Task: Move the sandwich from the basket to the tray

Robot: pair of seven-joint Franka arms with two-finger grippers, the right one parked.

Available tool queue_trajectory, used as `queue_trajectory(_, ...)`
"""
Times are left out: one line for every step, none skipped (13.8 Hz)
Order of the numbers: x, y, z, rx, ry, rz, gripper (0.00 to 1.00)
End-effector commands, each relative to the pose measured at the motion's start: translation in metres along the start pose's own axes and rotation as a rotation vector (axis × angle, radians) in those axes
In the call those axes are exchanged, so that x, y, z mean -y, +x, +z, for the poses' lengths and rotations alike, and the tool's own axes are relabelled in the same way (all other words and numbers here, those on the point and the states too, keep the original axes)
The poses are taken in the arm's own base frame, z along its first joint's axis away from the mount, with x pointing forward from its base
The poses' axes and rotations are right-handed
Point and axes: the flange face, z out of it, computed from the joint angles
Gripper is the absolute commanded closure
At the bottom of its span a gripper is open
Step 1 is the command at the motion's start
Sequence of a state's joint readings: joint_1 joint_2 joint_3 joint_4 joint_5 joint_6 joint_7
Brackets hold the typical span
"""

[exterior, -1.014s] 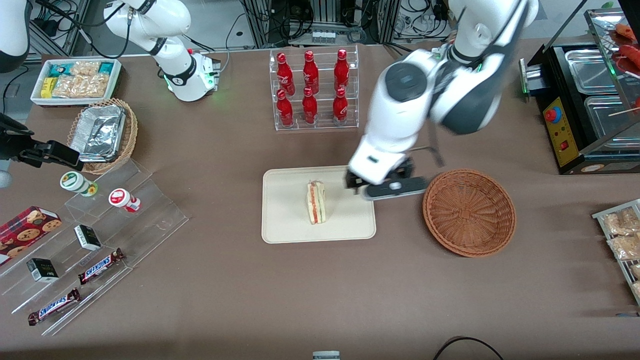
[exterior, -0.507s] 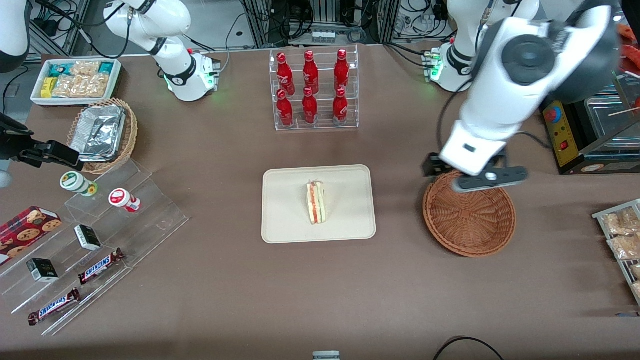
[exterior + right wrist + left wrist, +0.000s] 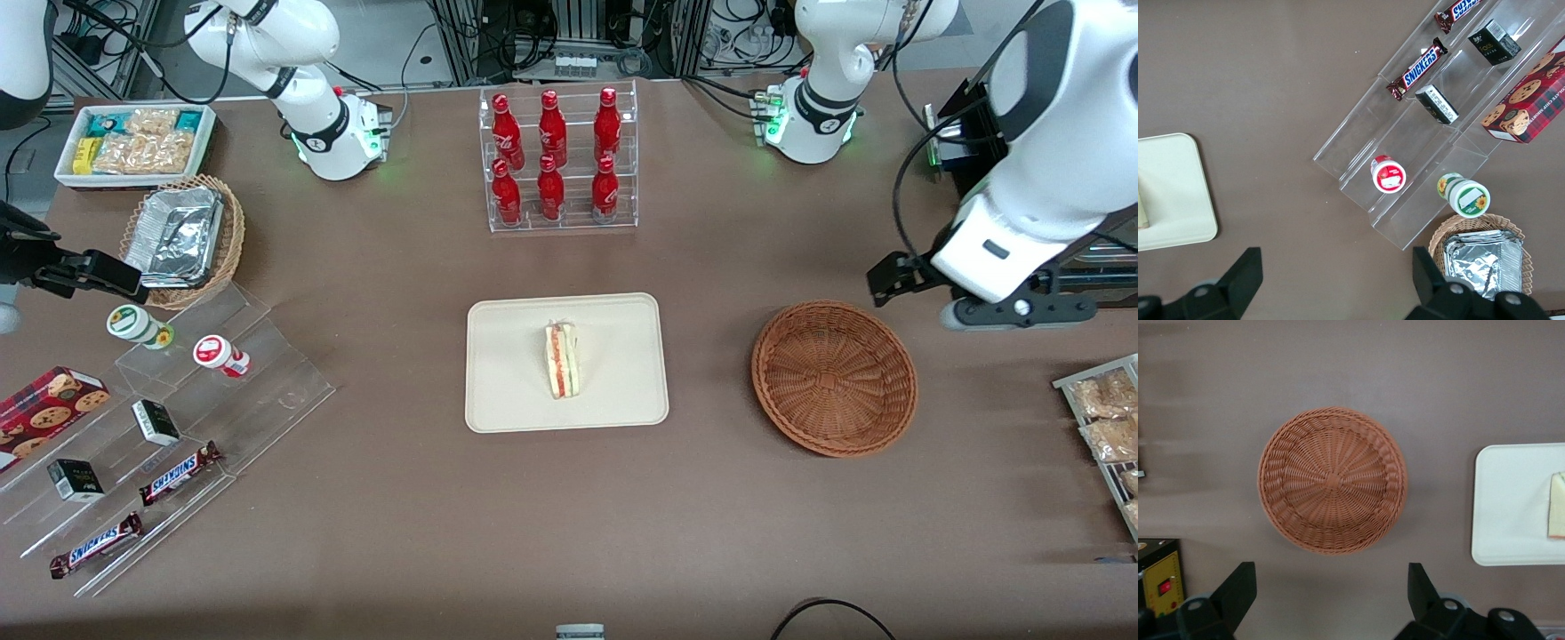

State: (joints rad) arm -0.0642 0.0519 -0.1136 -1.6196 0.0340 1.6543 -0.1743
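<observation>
Sandwich wedge, pale bread in clear wrap [image 3: 561,359], lying on cream rectangular plastic tray [image 3: 507,400], long axis toward camera; empty reddish-brown round wicker basket [image 3: 834,377] between it and tool [image 3: 982,298], fingers spread, unladen.

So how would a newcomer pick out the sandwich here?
Start at the cream tray in the table's middle, nearer the front camera than the red bottles. The sandwich is the only thing on it: a pale wedge with red-and-green filling. The open gripper hangs apart from it, past the wicker basket.
</observation>
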Motion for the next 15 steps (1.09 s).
queue_trajectory(0.013, -0.032, 0.0, 0.004, -0.012, 0.025, 0.0)
queue_trajectory(0.015, -0.036, -0.002, 0.001, -0.011, 0.023, 0.0)
queue_trajectory(0.02, -0.037, -0.002, 0.0, -0.011, 0.014, 0.0)
queue_trajectory(0.037, -0.035, -0.003, -0.001, -0.016, -0.016, 0.0)
queue_trajectory(0.043, -0.032, -0.005, -0.005, -0.017, -0.03, 0.0)
queue_trajectory(0.044, -0.028, -0.007, -0.003, -0.018, -0.036, 0.0)
queue_trajectory(0.048, -0.023, -0.009, -0.006, -0.02, -0.038, 0.0)
queue_trajectory(0.049, -0.022, -0.013, -0.015, -0.021, -0.04, 0.0)
queue_trajectory(0.05, -0.022, -0.021, -0.029, -0.022, -0.048, 0.0)
queue_trajectory(0.056, -0.021, -0.025, -0.02, -0.017, -0.063, 0.0)
queue_trajectory(0.062, -0.016, -0.022, -0.008, -0.016, -0.064, 0.0)
queue_trajectory(0.065, -0.013, -0.028, -0.02, -0.017, -0.067, 0.0)
queue_trajectory(0.065, -0.01, -0.028, -0.022, -0.021, -0.069, 0.0)
queue_trajectory(0.066, -0.009, -0.027, -0.021, -0.021, -0.069, 0.0)
queue_trajectory(0.068, -0.008, -0.028, -0.022, -0.02, -0.071, 0.0)
